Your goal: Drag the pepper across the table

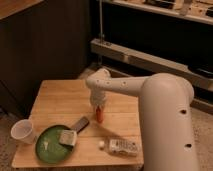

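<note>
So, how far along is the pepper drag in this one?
Reach looks done: the pincer sits right above the pepper, near the middle of the table. In hand: apparently making contact with it. Left: the whole drag across the wood, judging by where the pepper lies.

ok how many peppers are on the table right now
1. The pepper lies near the middle of the table, up and right of the green plate, directly beneath the end effector. Another could be hidden behind the arm.
</note>
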Tool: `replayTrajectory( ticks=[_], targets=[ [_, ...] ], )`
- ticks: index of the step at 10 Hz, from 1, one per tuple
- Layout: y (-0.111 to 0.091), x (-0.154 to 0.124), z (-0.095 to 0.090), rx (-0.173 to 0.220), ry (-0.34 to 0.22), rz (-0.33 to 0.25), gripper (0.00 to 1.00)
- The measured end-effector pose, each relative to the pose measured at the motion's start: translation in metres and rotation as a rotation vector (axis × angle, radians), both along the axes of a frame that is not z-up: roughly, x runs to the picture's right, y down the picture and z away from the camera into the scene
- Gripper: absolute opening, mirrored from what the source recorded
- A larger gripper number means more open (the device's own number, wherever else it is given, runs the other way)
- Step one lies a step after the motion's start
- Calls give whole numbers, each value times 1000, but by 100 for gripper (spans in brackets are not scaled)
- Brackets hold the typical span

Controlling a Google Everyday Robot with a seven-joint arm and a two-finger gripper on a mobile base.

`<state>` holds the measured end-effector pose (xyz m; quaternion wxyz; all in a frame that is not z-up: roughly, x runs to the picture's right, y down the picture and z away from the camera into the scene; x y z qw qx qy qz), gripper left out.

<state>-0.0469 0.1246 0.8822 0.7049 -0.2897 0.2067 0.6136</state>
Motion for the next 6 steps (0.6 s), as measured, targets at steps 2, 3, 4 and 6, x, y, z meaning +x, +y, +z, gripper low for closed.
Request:
replayTrajectory(
  ticks=[2, 3, 4, 6],
  targets=[
    [-5, 14, 4, 7, -8, 48, 6],
    [-7, 17, 5, 11, -15, 59, 2],
    [-9, 19, 6, 11, -28, 72, 0],
    [-10, 27, 8, 3, -45, 95, 0]
  ],
)
